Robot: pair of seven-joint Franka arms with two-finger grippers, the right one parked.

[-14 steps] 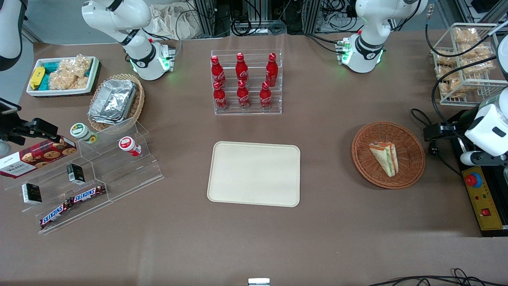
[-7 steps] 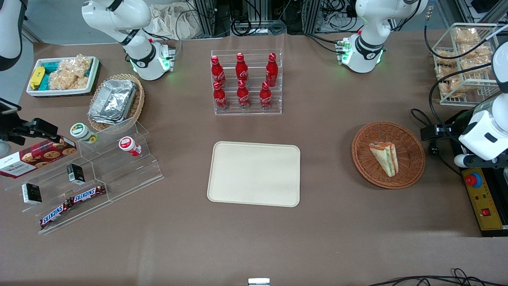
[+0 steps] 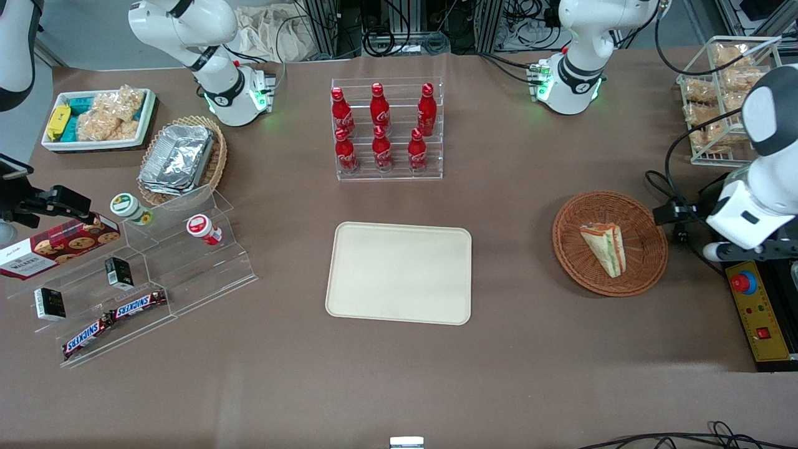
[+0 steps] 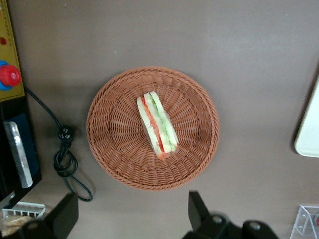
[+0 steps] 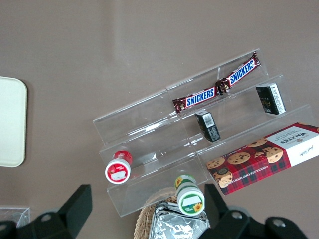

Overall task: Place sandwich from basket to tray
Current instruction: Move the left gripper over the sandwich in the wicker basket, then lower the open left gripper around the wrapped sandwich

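Observation:
The sandwich (image 3: pixel 605 248) (image 4: pixel 157 124), a wrapped wedge with green and orange-red filling, lies in the round reddish-brown basket (image 3: pixel 648 262) (image 4: pixel 112 149). The cream tray (image 3: pixel 399 273) sits bare in the middle of the table, and one of its corners (image 4: pixel 309 129) shows in the left wrist view. My left gripper (image 3: pixel 673 224) (image 4: pixel 132 216) hangs above the table beside the basket's rim, toward the working arm's end. It is open with nothing between its fingers (image 4: pixel 199 211), and it touches neither the basket nor the sandwich.
A yellow control box with a red stop button (image 3: pixel 742 282) and a black cable (image 4: pixel 65 159) lie beside the basket. A rack of red cola bottles (image 3: pixel 386 128) stands farther from the front camera than the tray. A wire rack of snack bags (image 3: pixel 723 100) stands near the working arm.
The left arm's wrist has swung a little toward the basket, bringing the gripper closer to its rim. The sandwich, basket and tray have not moved.

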